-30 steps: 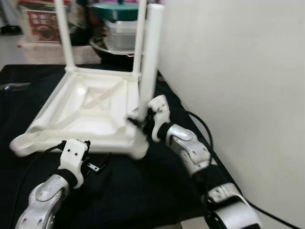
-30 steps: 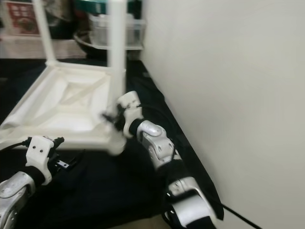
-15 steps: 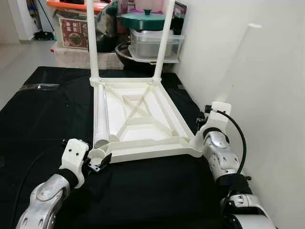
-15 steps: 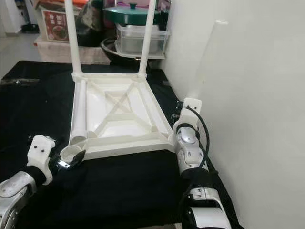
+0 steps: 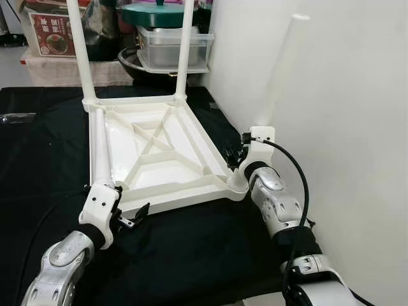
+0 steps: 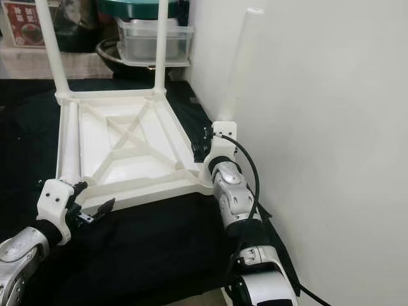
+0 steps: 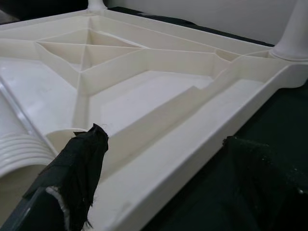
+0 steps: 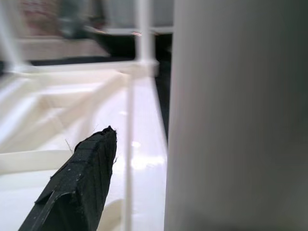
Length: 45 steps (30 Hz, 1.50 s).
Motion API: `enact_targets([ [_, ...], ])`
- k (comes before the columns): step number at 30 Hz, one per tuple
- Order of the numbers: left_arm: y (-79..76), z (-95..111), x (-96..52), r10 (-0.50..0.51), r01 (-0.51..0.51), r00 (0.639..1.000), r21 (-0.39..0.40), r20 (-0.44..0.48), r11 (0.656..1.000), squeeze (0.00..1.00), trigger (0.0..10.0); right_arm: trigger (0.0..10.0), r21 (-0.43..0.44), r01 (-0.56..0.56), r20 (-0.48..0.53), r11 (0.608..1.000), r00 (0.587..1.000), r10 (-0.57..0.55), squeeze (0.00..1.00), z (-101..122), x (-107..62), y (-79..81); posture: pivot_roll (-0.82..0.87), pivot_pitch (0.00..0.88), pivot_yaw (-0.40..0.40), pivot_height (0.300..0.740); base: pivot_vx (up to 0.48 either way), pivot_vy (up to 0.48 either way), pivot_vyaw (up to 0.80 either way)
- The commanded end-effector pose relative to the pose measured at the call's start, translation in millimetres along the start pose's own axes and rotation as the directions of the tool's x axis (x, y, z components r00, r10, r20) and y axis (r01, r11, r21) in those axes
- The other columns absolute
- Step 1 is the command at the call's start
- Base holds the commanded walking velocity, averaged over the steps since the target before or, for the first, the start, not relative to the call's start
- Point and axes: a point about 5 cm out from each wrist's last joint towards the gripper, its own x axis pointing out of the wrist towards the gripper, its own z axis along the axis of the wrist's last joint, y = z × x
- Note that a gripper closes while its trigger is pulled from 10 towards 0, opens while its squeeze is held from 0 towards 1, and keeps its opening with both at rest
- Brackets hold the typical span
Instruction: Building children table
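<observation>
Overhead, the inverted table top (image 5: 159,153) lies on the black surface (image 5: 38,159); my right tool (image 5: 237,157) clasps the near-corner leg (image 5: 280,70); my left tool (image 5: 131,217), open, straddles the front rim; likely light, rigid, slick plastic, best gripped low.

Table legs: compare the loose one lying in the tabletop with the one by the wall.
The loose leg lies flat inside the upturned tabletop, unattached; the wall-side leg stands upright in its corner socket. The right end effector is beside the standing one's base. Both are white tubes.
</observation>
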Motion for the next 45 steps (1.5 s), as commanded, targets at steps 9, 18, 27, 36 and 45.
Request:
enact_targets([
  [9, 1.4, 0, 1.8, 0.003, -0.003, 1.000, -0.002, 0.005, 1.000, 0.00, 10.0, 10.0, -0.139, -0.827, 0.025, 0.544, 0.547, 0.837, 0.00, 18, -42.5, 71.9, 0.19, 0.000, -0.149, 0.740, 0.000, 0.000, 0.00],
  [18, 1.1, -2, -4.7, 0.007, -0.007, 1.000, -0.003, -0.004, 1.000, 0.00, 10.0, 0.0, -0.063, -0.775, -0.107, 0.629, 0.631, 0.768, 0.00, -30, -43.1, 82.9, 0.20, 0.000, -0.147, 0.740, 0.000, 0.000, 0.00],
  [27, -2.5, -3, 0.3, -0.010, 0.010, 1.000, -0.007, -0.004, 1.000, 0.00, 10.0, 0.0, -0.028, -0.133, -0.261, 0.991, 0.958, 0.121, 0.00, -58, -18.5, 18.9, 0.16, 0.000, -0.131, 0.740, 0.000, 0.000, 0.00],
  [36, -3.4, -5, 1.3, -0.016, 0.015, 1.000, -0.009, -0.007, 1.000, 0.00, 10.0, 2.7, -0.086, 0.580, -0.331, 0.810, 0.750, -0.572, 0.00, -78, -49.6, -62.8, 0.15, 0.000, -0.125, 0.740, 0.000, 0.000, 0.00],
  [45, -4.2, -4, 2.1, -0.018, 0.018, 1.000, -0.011, -0.004, 1.000, 0.00, 10.0, 10.0, -0.044, 0.515, -0.300, 0.856, 0.811, -0.503, 0.00, -68, -37.0, -41.2, 0.16, 0.000, -0.128, 0.740, 0.000, 0.000, 0.00],
])
